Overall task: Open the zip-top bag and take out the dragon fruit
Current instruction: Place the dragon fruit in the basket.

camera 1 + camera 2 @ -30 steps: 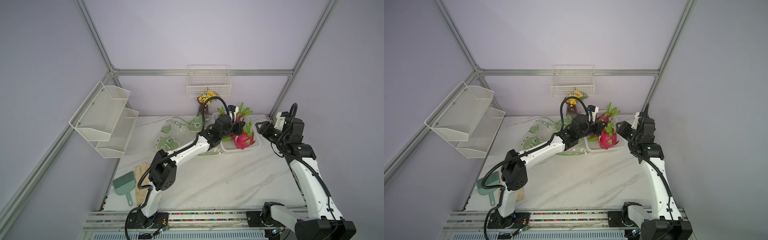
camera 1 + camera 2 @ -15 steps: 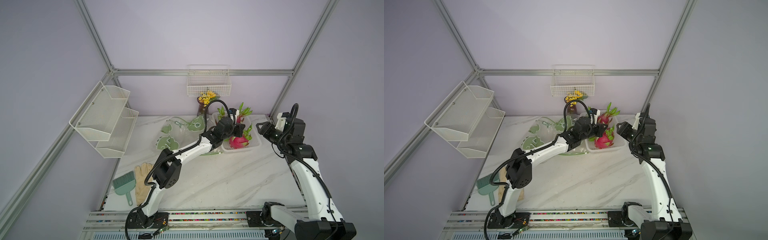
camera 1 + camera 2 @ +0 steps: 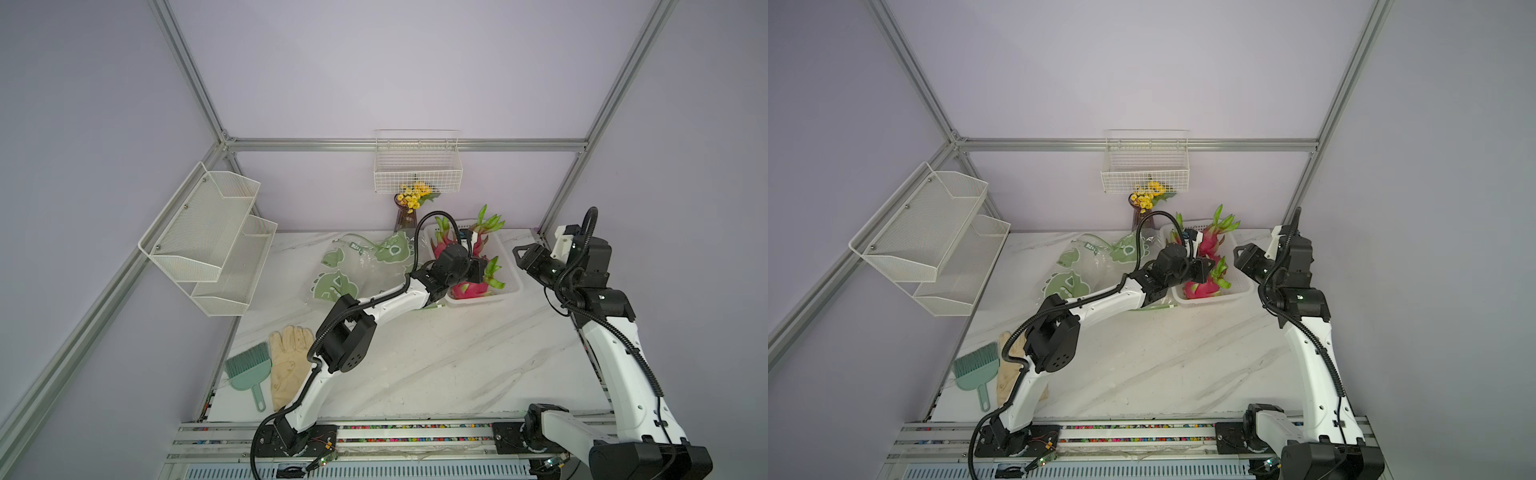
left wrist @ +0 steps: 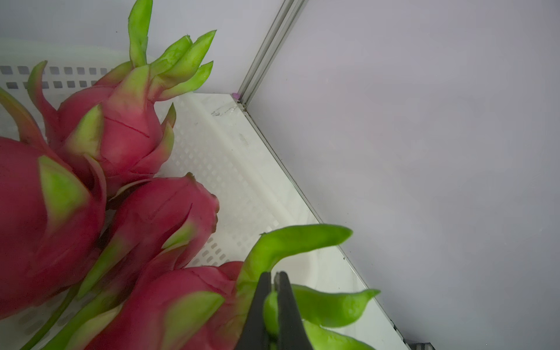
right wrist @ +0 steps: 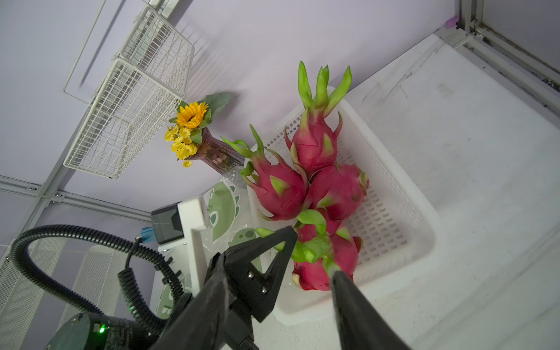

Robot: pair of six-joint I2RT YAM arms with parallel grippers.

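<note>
Because the left tool [image 4: 273,275] is fully closed on only one thin green spike [image 4: 291,242] of the nearest dragon fruit [image 4: 188,306], which appears to lie in the white basket [image 4: 230,157] directly under it, I think the release must be gentle: open the jaws first, then rise straight, so the spike does not catch. Just beyond the tip, three more fruits [image 4: 121,130] lie together. The right tool [image 5: 313,252] hovers beside the basket, half open and empty. Behind the left tool, the zip-top bag [image 3: 365,266] lies on the marble counter [image 3: 436,357], inside pale lilac walls [image 3: 415,83].
</note>
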